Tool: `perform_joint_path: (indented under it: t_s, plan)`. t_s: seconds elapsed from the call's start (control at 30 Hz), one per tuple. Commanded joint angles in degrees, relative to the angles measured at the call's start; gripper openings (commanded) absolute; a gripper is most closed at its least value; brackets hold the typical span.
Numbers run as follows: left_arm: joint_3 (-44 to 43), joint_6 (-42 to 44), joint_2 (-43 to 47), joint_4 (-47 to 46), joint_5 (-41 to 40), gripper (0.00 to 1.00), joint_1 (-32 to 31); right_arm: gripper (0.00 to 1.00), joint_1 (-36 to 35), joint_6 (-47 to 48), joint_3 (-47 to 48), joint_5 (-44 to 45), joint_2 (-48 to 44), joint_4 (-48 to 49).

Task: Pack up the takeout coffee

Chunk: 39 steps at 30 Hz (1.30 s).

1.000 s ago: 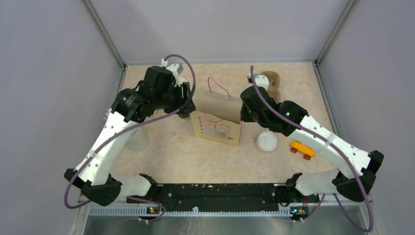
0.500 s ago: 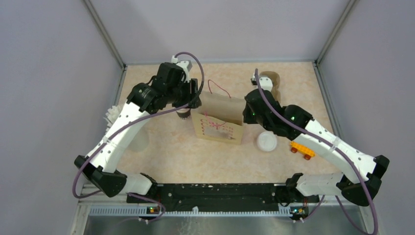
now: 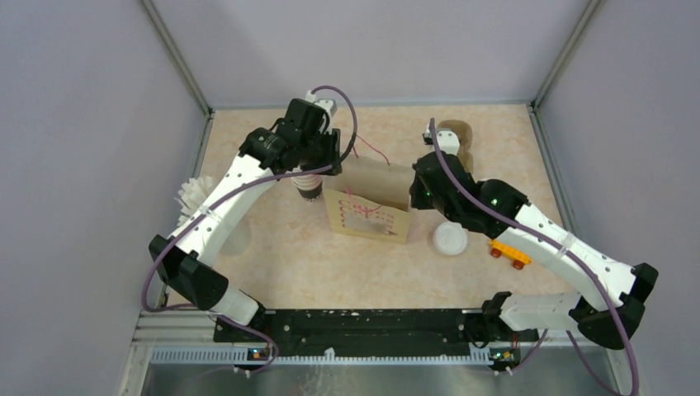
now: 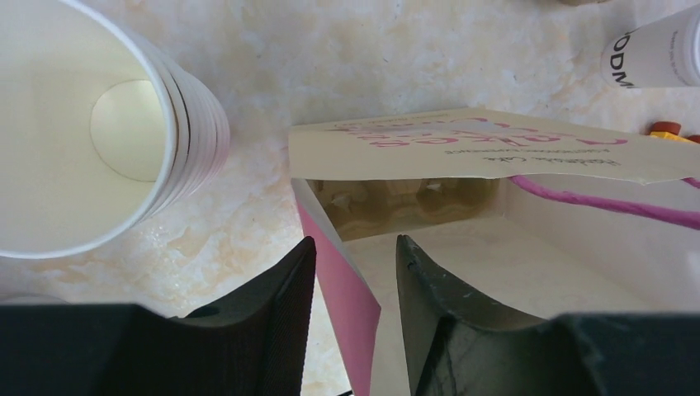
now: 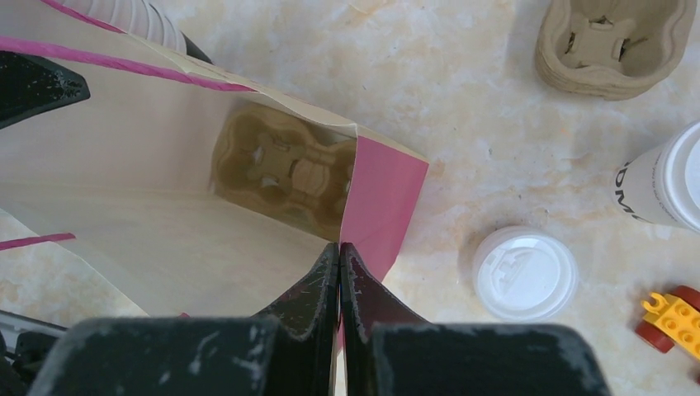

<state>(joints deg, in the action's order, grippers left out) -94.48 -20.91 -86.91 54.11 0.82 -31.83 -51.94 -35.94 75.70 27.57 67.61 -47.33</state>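
Takeout coffee (image 5: 660,177) upright on table (image 5: 495,124), well apart from right hand (image 5: 340,247)

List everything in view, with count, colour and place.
takeout coffee: one, white, right of bag
paper bag: one, beige, pink sides, centre
cup carrier: one, brown, inside bag
carrier stack: one, brown, far right
cup stack: one, white, left of bag
loose lid: one, white, right of bag
toy brick: one, yellow-orange, near right
ribbed object: one, white, left edge
left gripper: one, black, open astride bag's left wall
right gripper: one, black, shut on bag's right wall
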Motion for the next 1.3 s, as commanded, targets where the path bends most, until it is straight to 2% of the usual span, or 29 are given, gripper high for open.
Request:
perform_joint_path:
  t_s: [0.0,0.13,0.2,0.3,0.43,0.5,0.6,0.7,0.8,0.87,1.0,1.07,1.17,1.27]
  plan:
    - [-3.2,2.4,-0.5,-2.4,-2.1,0.42,0.4,0.0,0.5,1.4,-0.8,0.7,-1.2,2.5]
    - [-4.2,3.5,-0.1,-2.5,-1.4,0.13,0.4,0.0,0.6,2.2,-0.8,1.2,-1.1,3.4]
    - [-5.5,3.9,0.0,-2.8,-0.1,0.02,0.4,0.0,1.3,4.4,-0.6,1.6,-0.9,5.8]
    - [-7.4,3.5,1.4,-6.5,3.3,0.0,0.4,0.0,3.7,9.7,1.2,1.7,0.0,10.4]
    - [-4.7,1.0,5.3,-14.5,8.1,0.0,0.4,0.0,5.3,16.0,5.1,0.3,0.7,14.2]
    - [-0.8,-0.7,8.2,-16.8,9.6,0.0,0.4,0.0,5.2,17.7,3.3,-1.0,-0.4,15.7]
    - [11.0,-3.7,13.3,-22.3,10.7,0.0,0.4,0.03,5.3,16.0,-3.1,-2.9,-4.1,17.1]
    - [18.1,-5.4,17.2,-25.5,10.5,0.0,0.4,0.13,5.2,14.5,-10.2,-4.9,-8.6,19.7]
    - [22.8,-5.2,19.8,-28.2,10.4,0.0,0.4,0.26,5.2,14.0,-12.0,-5.3,-12.1,20.7]
    - [24.2,-4.2,20.6,-29.4,11.0,0.0,0.3,0.32,5.2,13.9,-11.1,-5.8,-13.1,19.8]
    - [25.9,-2.9,22.1,-30.8,11.3,0.0,0.3,0.55,5.2,12.6,-6.2,-6.7,-13.9,16.2]
    - [27.4,-2.5,23.3,-32.2,11.3,0.0,0.3,0.63,5.2,12.0,-3.6,-6.0,-14.4,15.2]
    - [28.6,-1.8,24.8,-33.9,11.7,0.0,0.3,0.75,5.3,12.8,-1.0,-1.6,-14.7,14.7]
    - [29.4,-0.8,26.6,-35.5,12.9,0.0,0.3,0.8,7.5,15.1,0.9,5.2,-12.8,12.0]
